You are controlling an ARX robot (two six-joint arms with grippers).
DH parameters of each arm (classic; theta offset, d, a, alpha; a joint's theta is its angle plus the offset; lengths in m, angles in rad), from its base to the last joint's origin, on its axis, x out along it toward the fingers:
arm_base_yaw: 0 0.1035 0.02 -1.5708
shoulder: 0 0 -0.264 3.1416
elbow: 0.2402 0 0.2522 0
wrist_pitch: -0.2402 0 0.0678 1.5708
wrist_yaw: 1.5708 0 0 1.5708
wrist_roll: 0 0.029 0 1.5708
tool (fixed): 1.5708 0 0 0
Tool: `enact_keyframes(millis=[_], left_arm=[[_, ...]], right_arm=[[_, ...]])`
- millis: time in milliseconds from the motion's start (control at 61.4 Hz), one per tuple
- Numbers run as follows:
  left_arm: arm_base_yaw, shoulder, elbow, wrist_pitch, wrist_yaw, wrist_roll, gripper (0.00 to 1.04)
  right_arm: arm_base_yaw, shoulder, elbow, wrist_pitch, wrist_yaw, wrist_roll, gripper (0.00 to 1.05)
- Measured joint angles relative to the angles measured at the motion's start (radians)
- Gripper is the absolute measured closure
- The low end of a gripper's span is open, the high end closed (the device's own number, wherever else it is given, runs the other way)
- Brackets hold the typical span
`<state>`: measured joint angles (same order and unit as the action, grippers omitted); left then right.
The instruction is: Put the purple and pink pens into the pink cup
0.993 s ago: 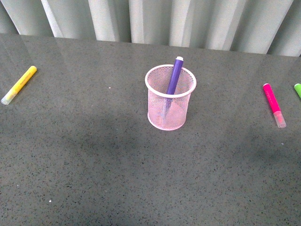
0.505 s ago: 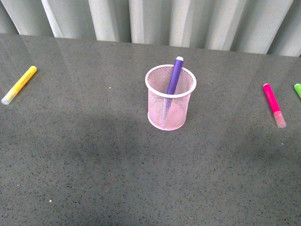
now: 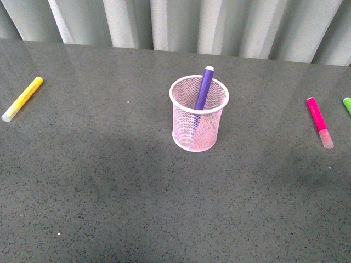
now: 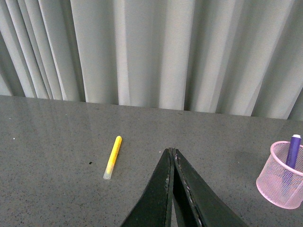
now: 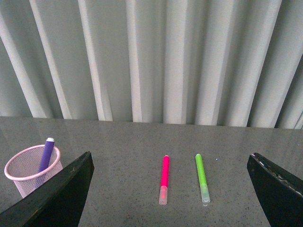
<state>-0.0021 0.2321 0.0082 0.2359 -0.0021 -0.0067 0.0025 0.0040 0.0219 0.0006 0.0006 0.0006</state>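
Purple pen (image 3: 203, 90) stood in pink mesh cup (image 3: 193, 134).
Left tool (image 4: 171, 151) was clenched, empty; right tool (image 5: 170, 156) gaped, pink pen (image 5: 164, 177) on the table (image 5: 118, 142) ahead of it.

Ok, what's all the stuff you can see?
pink cup: one, light pink mesh, upright mid-table
purple pen: one, purple, leaning inside the pink cup
pink pen: one, hot pink, flat, right of the pink cup
green pen: one, green, beside the pink pen, further right
yellow pen: one, yellow, flat, far left
table: one, dark grey, under everything
curtain: one, pale grey, behind the table
left gripper: one, black, shut, empty
right gripper: one, black, open, empty
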Motion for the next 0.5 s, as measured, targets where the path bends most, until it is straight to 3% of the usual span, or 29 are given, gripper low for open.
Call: enact_keyframes(millis=[228, 342, 505], left_arm=[[0.000, -0.058, 0.000, -0.058, 0.000, 0.000, 1.01], [0.000, -0.198, 0.001, -0.226, 0.002, 0.002, 1.01], [0.000, -0.228, 0.001, -0.235, 0.002, 0.002, 1.01]], right_arm=[[0.000, 0.000, 0.000, 0.000, 0.000, 0.000, 0.07], [0.000, 0.000, 0.000, 0.000, 0.001, 0.000, 0.07], [0.000, 0.000, 0.000, 0.000, 0.000, 0.000, 0.07]])
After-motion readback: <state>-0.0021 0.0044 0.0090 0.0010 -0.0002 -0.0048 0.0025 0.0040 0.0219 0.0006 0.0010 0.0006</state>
